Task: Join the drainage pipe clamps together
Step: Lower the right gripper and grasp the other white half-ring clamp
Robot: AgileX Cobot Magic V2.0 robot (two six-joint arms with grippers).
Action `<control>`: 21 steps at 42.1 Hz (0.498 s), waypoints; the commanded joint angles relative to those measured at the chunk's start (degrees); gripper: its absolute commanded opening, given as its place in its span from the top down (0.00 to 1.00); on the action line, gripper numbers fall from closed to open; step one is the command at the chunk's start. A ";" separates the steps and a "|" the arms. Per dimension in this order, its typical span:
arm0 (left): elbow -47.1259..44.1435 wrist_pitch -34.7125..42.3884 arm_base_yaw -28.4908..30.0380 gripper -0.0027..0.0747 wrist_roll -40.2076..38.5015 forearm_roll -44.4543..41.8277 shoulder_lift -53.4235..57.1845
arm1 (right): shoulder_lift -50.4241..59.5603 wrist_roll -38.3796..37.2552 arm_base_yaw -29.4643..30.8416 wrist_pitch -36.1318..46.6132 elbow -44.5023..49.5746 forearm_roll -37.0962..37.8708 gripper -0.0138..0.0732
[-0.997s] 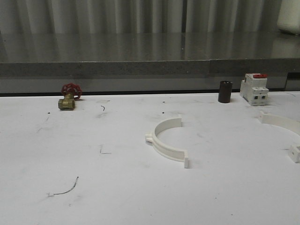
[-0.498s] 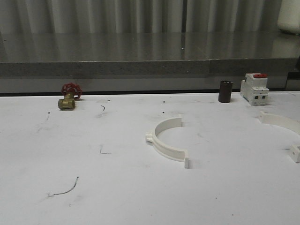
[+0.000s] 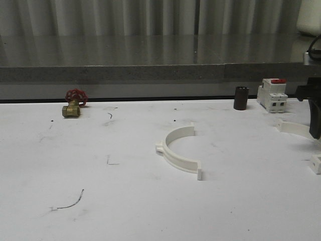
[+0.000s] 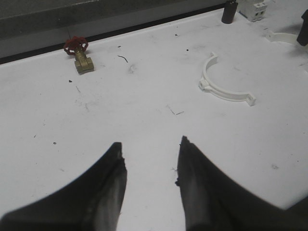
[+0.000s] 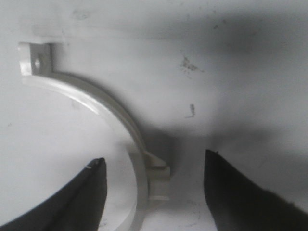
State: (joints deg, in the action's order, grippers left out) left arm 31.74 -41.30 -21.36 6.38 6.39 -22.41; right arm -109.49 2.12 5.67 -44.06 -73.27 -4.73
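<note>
One white drainage pipe clamp half [image 3: 178,152] lies flat mid-table, its open side facing right. The other clamp half [image 3: 297,129] lies at the table's right edge. My right gripper [image 3: 315,131] hangs just over that half. In the right wrist view its band [image 5: 103,113] and side lug [image 5: 159,174] sit between the open fingers of the right gripper [image 5: 154,163], apart from both; the end tab [image 5: 35,59] lies farther off. My left gripper [image 4: 150,149] is open over bare table, well short of the middle clamp half [image 4: 224,87].
A brass valve with a red handwheel [image 3: 74,103] stands at the back left. A black cylinder [image 3: 241,98] and a white red-topped breaker [image 3: 272,95] stand at the back right, close behind the right clamp half. A grey ledge [image 3: 150,73] runs along the table's far edge.
My right arm has come into the front view at the right edge and now hangs over the right clamp half. Both clamp halves lie where they were.
</note>
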 commanded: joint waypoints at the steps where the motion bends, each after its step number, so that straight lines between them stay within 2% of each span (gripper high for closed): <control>1: 1.60 4.17 0.13 0.63 -0.14 0.84 -0.85 | 2.19 1.27 -0.14 0.55 -1.80 -0.18 0.31; 11: 1.60 4.17 0.13 0.63 -0.14 0.84 -0.85 | 1.96 2.07 -0.52 -1.25 -1.80 -0.18 0.55; 21: 1.60 4.17 0.13 0.63 -0.14 0.84 -0.85 | 1.96 2.16 -0.52 -2.48 -1.80 -0.12 0.63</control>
State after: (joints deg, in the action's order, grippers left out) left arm 31.74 -41.30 -21.36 6.38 6.39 -22.41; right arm -110.30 3.55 5.00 -46.27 -73.36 -4.73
